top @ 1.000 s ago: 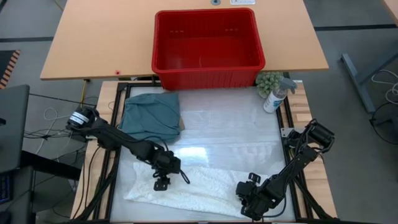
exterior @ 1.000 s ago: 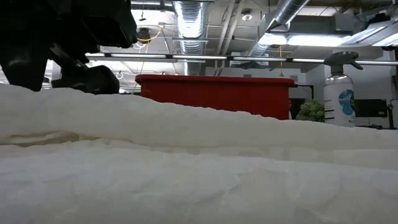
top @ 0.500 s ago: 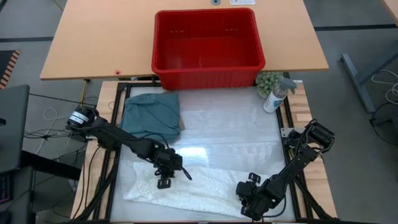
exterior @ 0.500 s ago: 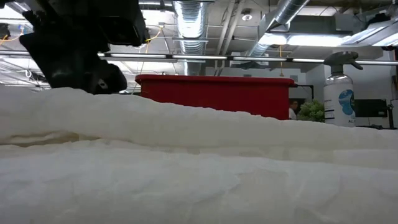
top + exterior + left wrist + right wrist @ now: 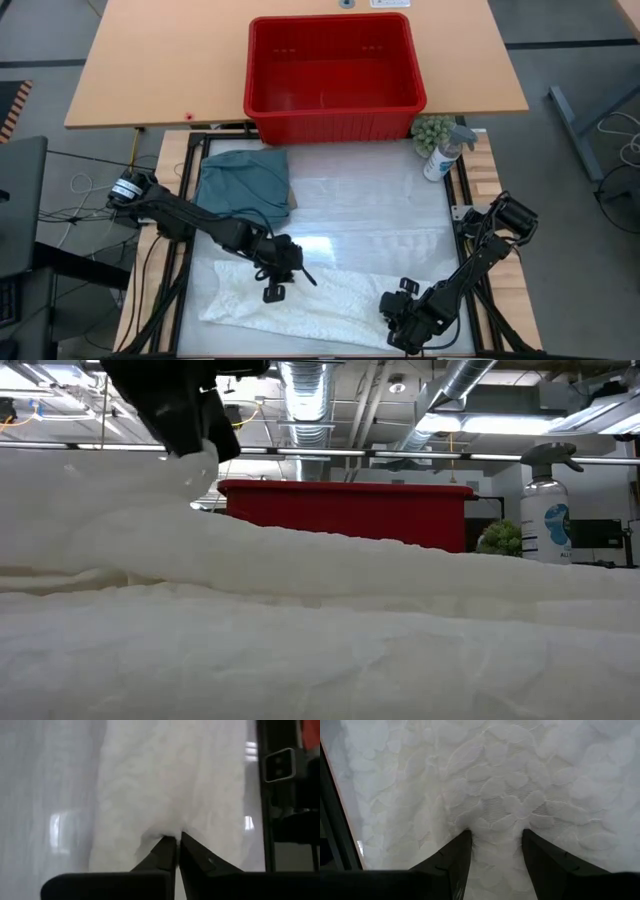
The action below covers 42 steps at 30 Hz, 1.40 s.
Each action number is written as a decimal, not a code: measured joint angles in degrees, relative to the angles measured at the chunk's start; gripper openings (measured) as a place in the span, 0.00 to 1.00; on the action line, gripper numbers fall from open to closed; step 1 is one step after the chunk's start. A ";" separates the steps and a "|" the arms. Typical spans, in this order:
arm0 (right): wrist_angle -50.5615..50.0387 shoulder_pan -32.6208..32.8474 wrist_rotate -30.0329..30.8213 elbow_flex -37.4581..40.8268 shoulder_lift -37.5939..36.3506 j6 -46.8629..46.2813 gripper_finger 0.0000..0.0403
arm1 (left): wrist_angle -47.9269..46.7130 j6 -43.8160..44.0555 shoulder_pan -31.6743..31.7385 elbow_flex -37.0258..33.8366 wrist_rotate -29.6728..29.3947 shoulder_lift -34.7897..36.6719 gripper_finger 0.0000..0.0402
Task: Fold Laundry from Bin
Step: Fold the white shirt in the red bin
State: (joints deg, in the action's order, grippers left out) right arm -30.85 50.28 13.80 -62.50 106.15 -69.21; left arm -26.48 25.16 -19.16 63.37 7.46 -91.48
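Observation:
A white textured garment (image 5: 330,308) lies spread across the near part of the table. My left gripper (image 5: 274,284) is shut on it midway between its far and near edges, left of the middle, and a peak of cloth (image 5: 196,468) rises to it. At the garment's right end my right gripper (image 5: 402,324) points steeply down, its fingers apart on the cloth (image 5: 495,770). A folded teal garment (image 5: 240,185) lies at the far left of the table on a beige one (image 5: 291,200) that peeks out at its right edge. The red bin (image 5: 335,75) stands beyond the table's far edge. My left gripper pinches the middle of the garment's width between its two shut fingers, coming from above at a slant. That bit of cloth is drawn up off the table into a peak, while the rest lies flat. One layer or several, I cannot tell. My right gripper rests both spread fingertips (image 5: 461,845) on the garment near its right end, from above. A low ridge of cloth (image 5: 492,826) lies between them. The cloth here lies on the table.
A spray bottle (image 5: 441,155) and a small green plant (image 5: 432,130) stand at the table's far right corner, beside the bin. The bare glossy table top (image 5: 370,215) stretches between the bin and the white garment.
My left gripper has shut on the middle of the white garment's width and risen, shifting a little toward the table's right edge. The pinched cloth has come up into a peak, while the rest of the garment stays flat.

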 joint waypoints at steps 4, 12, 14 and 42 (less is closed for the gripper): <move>0.02 0.41 0.11 0.00 0.02 -1.14 0.50 | -3.13 4.91 -0.17 0.00 0.73 -0.41 0.01; -0.07 0.59 0.37 0.02 0.02 -0.87 0.50 | 1.73 5.79 -0.30 0.12 7.82 -0.48 0.17; -0.07 0.59 0.39 0.02 0.02 -0.89 0.50 | 1.32 8.77 -0.14 0.50 7.75 -0.48 0.24; -0.34 1.42 1.46 0.02 0.04 0.83 0.50 | -22.34 56.53 -19.05 0.63 -18.99 1.79 0.35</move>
State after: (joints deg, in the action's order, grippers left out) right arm -31.19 51.70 15.27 -62.48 106.19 -68.38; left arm -48.82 81.69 -38.21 64.01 -11.53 -89.69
